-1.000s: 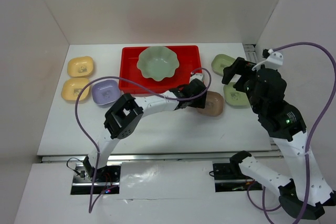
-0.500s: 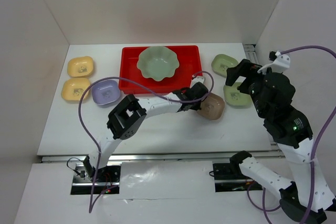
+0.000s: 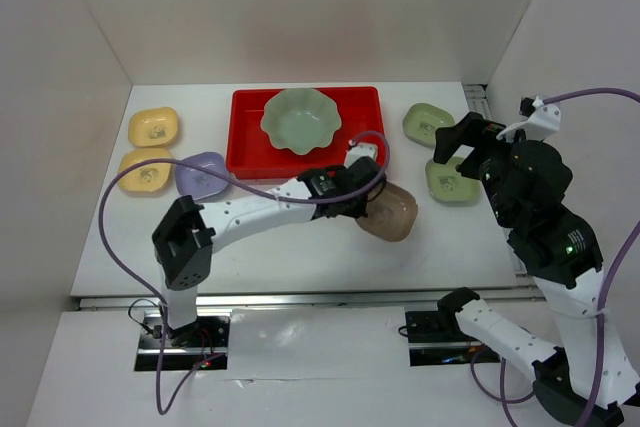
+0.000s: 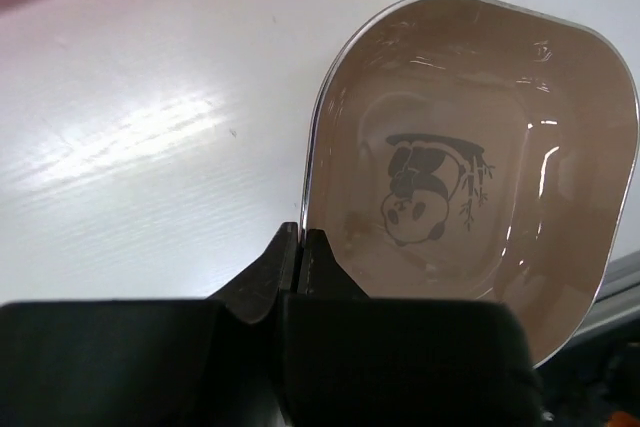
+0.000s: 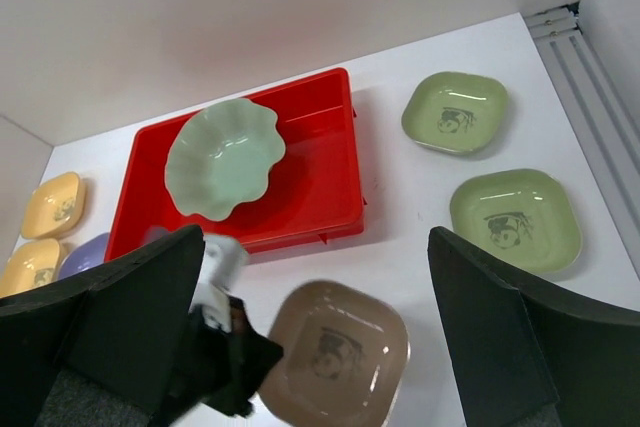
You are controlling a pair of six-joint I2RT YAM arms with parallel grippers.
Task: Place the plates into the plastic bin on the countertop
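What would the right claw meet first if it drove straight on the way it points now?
Probably a wall, beyond the red bin: the open right claw points nearly level, high above the bin. The tan dish looks below that line, though depth is unclear.

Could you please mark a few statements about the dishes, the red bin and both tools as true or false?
1. The left tool is shut on the rim of the tan dish. True.
2. The pale green scalloped dish lies outside the red bin. False: it sits inside it.
3. The right tool is shut on a dish. False: it is open and holds nothing.
4. In the top view, two yellow dishes lie left of the bin. True.
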